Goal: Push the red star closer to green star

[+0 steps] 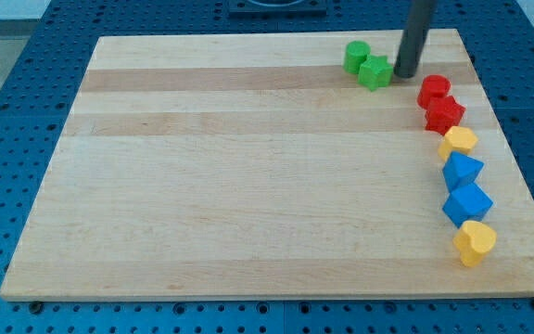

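The red star [445,115] lies near the board's right edge, just below a rounder red block [434,90] that touches it. The green star [375,71] lies near the view's top, touching a rounder green block [357,56] at its upper left. My tip [405,74] rests on the board just to the right of the green star, and up and to the left of the two red blocks. It is very close to the green star; I cannot tell whether it touches it.
Below the red star, a column runs down the wooden board's [248,186] right side: a yellow block [458,141], a blue block [462,171], a second blue block [467,203] and a yellow heart [475,242].
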Robot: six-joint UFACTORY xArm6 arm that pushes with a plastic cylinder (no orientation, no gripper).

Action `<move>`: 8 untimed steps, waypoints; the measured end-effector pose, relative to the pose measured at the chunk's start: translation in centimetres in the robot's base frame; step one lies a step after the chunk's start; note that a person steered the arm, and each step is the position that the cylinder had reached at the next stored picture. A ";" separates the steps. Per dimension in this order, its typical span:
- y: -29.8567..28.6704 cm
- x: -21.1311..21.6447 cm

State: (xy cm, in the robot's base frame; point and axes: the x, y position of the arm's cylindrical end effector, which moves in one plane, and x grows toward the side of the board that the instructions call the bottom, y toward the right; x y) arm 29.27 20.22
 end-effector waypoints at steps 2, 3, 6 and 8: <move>6.5 0.2; 7.2 1.9; 7.2 8.4; 6.9 11.0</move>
State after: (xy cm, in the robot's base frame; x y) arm 40.24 27.12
